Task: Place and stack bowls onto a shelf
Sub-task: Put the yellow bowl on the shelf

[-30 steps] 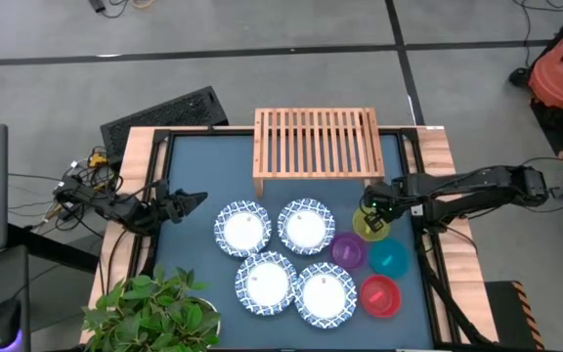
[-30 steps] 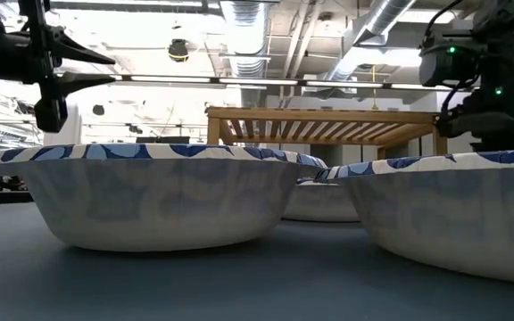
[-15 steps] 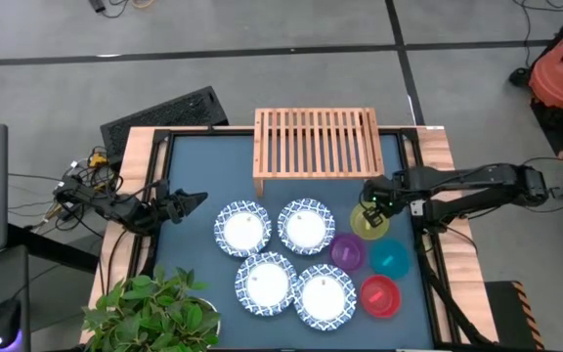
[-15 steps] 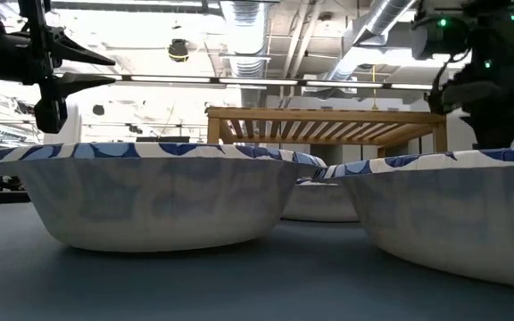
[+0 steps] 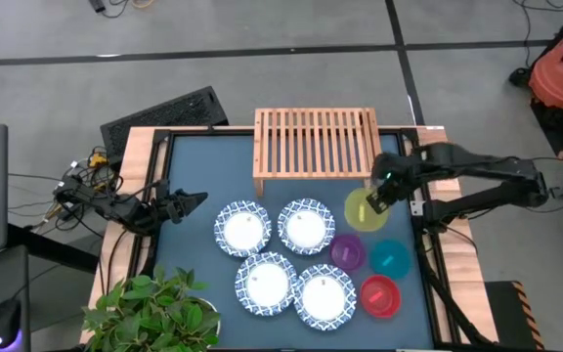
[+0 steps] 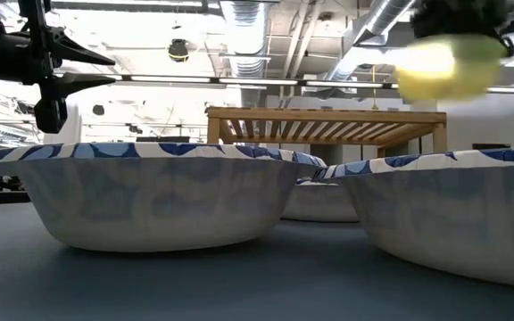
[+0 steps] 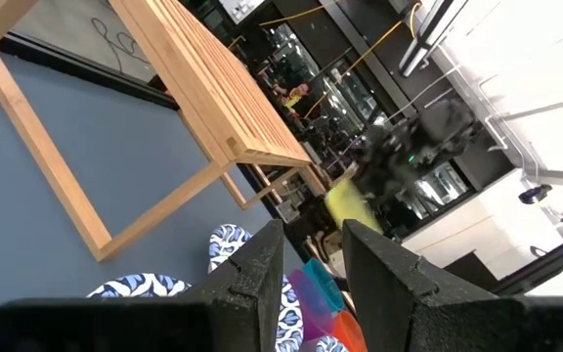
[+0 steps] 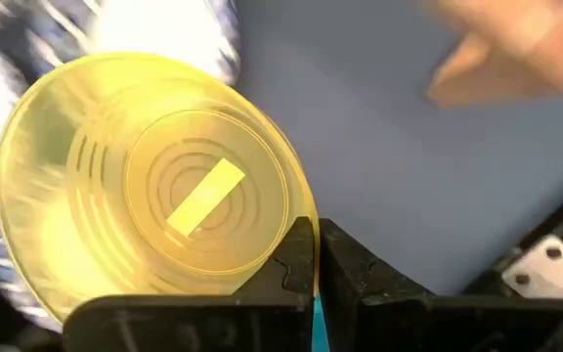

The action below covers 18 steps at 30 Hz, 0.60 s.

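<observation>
Your right gripper [image 5: 377,198] has its jaws pinched on the yellow bowl's [image 5: 364,210] rim, holding it above the bench beside the shelf's [image 5: 316,143] right front corner. The shelf holds nothing yet; seven bowls wait. Your left gripper [image 5: 189,200] idles slightly open at the left edge.

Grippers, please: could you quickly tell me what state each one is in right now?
Left gripper: open, holding nothing, at the table's left edge.
Right gripper: shut on the yellow bowl, lifted beside the shelf.
</observation>
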{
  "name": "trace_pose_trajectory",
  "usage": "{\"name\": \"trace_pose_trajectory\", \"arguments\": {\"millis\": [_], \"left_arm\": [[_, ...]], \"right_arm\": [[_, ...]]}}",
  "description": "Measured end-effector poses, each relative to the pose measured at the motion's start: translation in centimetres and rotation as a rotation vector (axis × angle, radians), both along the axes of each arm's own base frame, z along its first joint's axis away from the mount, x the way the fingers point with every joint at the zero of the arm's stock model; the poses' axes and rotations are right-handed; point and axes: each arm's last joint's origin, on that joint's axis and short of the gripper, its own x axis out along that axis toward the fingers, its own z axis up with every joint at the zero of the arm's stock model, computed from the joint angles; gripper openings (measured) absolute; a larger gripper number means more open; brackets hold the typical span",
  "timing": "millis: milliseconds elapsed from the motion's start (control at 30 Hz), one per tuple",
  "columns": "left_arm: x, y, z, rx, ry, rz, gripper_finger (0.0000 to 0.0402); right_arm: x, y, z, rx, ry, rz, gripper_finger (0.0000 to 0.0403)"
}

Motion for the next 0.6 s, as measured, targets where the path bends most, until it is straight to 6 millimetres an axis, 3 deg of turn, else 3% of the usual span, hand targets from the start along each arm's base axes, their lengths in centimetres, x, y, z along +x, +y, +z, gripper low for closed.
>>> {"name": "trace_pose_trajectory", "arguments": {"millis": [167, 333, 600], "left_arm": [[0.0, 0.0, 0.0, 0.0, 0.0, 0.0, 0.0094], [0.0, 0.0, 0.0, 0.0, 0.0, 0.0, 0.0094], [0.0, 0.0, 0.0, 0.0, 0.0, 0.0, 0.0094]], "right_arm": [[-0.2, -1.9, 4.7, -0.116, -0.153, -0.1, 0.0026], [0.7, -4.8, 7.8, -0.228, -0.206, -0.136, 0.0025], [5.9, -9.8, 9.7, -0.329, -0.193, -0.064, 0.0025]]}}
